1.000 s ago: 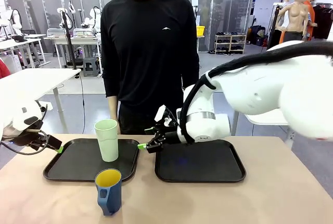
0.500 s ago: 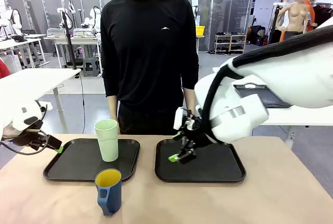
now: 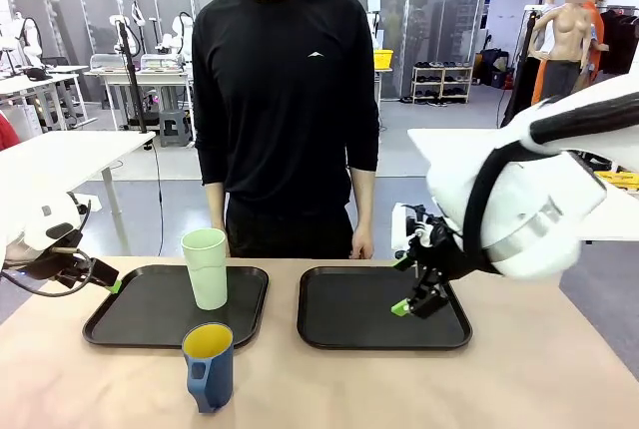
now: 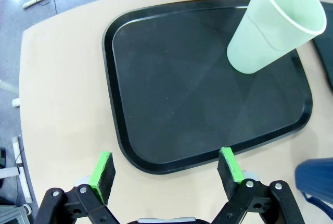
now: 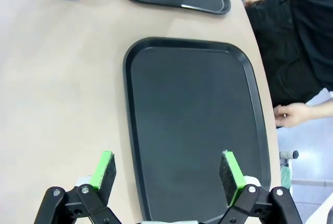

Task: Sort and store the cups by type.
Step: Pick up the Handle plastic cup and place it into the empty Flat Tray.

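Left gripper (image 4: 166,164) hangs low at the left edge of the left tray (image 3: 140,309), fingers spread wide, nothing between them. Right gripper (image 3: 411,302) over the right end of the right tray (image 3: 349,314), tilted down, fingers likewise spread and empty. Mint-green tumbler (image 3: 206,267) upright on the left tray, right of its middle. Dark blue mug (image 3: 209,366), yellow inside, on the bare table (image 3: 90,389) just beside that tray's near edge, toward its right corner. Person's hand (image 3: 361,246) at the table's far edge.
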Robot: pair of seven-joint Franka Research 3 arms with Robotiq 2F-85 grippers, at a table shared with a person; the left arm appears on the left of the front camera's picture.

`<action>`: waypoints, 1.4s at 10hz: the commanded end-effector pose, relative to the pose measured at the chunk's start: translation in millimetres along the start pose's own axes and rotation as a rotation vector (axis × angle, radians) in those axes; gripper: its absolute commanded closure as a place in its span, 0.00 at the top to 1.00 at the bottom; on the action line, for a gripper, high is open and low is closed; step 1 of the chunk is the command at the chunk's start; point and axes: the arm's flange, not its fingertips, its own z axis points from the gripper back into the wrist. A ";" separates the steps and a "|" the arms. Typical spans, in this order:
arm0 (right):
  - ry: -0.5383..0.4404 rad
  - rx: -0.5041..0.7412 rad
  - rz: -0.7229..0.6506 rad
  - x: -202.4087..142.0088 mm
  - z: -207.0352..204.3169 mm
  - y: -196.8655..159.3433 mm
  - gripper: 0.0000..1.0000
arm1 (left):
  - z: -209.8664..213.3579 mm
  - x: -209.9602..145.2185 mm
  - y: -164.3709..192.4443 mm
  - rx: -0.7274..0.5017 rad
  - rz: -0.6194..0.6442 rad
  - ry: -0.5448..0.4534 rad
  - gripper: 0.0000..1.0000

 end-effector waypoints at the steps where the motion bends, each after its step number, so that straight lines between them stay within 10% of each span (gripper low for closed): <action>1: 0.027 0.046 -0.037 -0.5 29.1 -5.7 1.00 | 0.7 0.9 -0.1 0.000 0.000 -0.003 1.00; 14: 0.082 0.092 -0.002 -10.2 39.8 -4.0 1.00 | 0.7 0.9 -0.1 0.000 0.000 -0.003 1.00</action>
